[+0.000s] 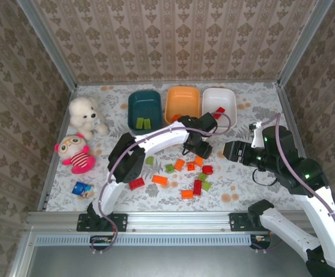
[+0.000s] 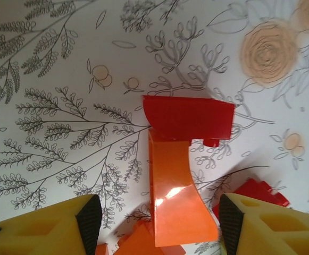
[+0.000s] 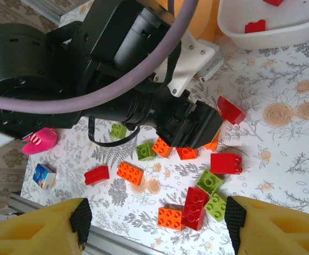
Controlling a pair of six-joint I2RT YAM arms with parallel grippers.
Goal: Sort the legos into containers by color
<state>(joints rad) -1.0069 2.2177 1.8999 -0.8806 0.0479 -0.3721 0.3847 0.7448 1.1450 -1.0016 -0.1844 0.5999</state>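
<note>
The teal tub (image 1: 134,104) holds two green bricks (image 1: 143,123). The orange tub (image 1: 183,95) stands beside it, and the white tub (image 1: 219,95) (image 3: 298,26) holds red bricks (image 1: 218,111) (image 3: 255,25). Loose red, orange and green legos (image 1: 187,179) (image 3: 195,207) lie in front of the tubs. My left gripper (image 1: 200,149) (image 2: 159,226) hangs open over them, with a curved orange brick (image 2: 173,196) between its pads and a red brick (image 2: 189,117) beyond. My right gripper (image 1: 230,151) (image 3: 154,223) is open and empty, raised above the pile.
A white bear plush (image 1: 85,115) and a pink doll plush (image 1: 75,153) (image 3: 40,142) sit at the left, with a small blue card-like item (image 1: 82,188) (image 3: 43,175) near the front edge. The left arm (image 3: 117,69) crosses close in front of the right wrist camera.
</note>
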